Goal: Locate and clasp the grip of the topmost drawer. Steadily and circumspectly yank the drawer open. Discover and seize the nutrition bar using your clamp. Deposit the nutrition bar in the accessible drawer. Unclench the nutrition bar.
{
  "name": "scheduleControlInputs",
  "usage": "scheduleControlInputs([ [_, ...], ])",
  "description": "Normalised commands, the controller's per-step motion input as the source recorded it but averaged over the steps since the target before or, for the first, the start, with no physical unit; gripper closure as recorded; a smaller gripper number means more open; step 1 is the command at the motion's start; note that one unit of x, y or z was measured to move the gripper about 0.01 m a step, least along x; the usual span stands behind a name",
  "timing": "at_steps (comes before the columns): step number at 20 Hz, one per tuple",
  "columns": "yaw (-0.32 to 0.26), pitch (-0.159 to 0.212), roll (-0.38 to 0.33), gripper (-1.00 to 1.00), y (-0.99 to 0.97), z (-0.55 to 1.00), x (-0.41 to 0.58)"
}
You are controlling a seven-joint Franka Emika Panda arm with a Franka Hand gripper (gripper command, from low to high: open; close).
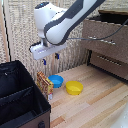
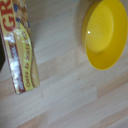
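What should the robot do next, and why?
Probably lower the white boxy tool straight down onto the orange-yellow nutrition bar packet. The grey-brown wooden top drawer looks pulled open already, the tool's fingers look open with nothing between them, and it hangs above the packet.

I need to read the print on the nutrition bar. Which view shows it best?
The wrist view: the nutrition bar fills much of the frame beside the yellow bowl, with large red lettering visible, though partly cut off. The exterior view shows it small, standing against the black case, print unreadable.
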Motion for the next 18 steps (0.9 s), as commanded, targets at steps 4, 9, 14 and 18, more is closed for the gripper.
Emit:
scheduleControlInputs([
  [4, -0.119, 0.106, 0.163, -1.0, 0.33, -0.05, 0.583],
  [9, -0.092, 0.14, 0.155, -1.0, 0.35, -0.07, 0.455],
  [14, -0.091, 0.173, 0.054, -1.0, 0.37, -0.01, 0.182],
  [18, -0.054, 0.174, 0.001, -1.0, 0.31, 0.14, 0.089],
])
